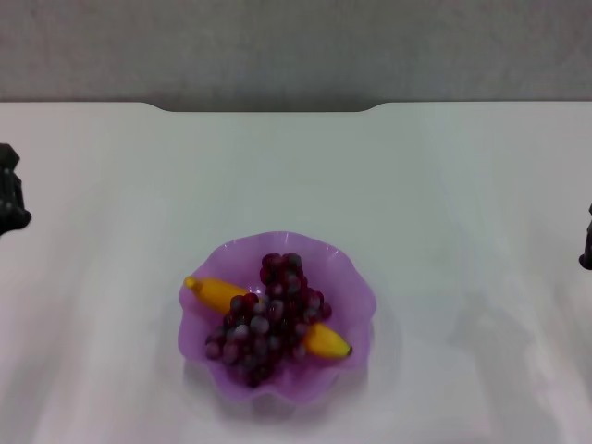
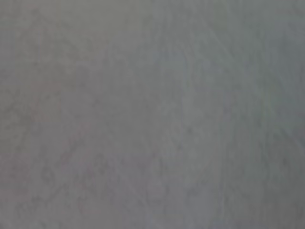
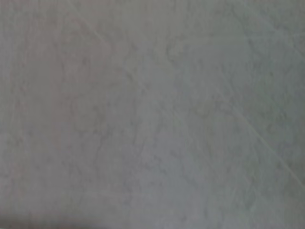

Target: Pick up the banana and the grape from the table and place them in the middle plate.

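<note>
A: Fruit check. Banana (image 1: 218, 293) lying inside middle plate (image 1: 351, 277), long axis running from the plate's far-left side to its near-right side, both ends showing. Grape (image 1: 268, 316) bunch draped across banana's middle, touching it, also inside the scalloped rim.

B: Anything left on table (image 1: 416, 185)?

A: No fruit seen outside the plate. Judged: both placements done, nothing further to pick.

B: Arms?

A: Left gripper (image 1: 11, 196) at the left edge of the head view, right gripper (image 1: 586, 242) at the right edge, both well apart from the plate. Only dark slivers visible. Finger opening: cannot tell for either. No sign of anything held, as far as visible.

B: Wrist views?

A: Blank pale surface only; no fingers, no fruit.

B: Nearer arm, should a re-grasp be needed?

A: Plate sits slightly left of centre, so left arm marginally nearer. Banana's yellow end points towards left gripper, dark tip towards right. Any approach best taken across the long axis, bunch permitting.
</note>
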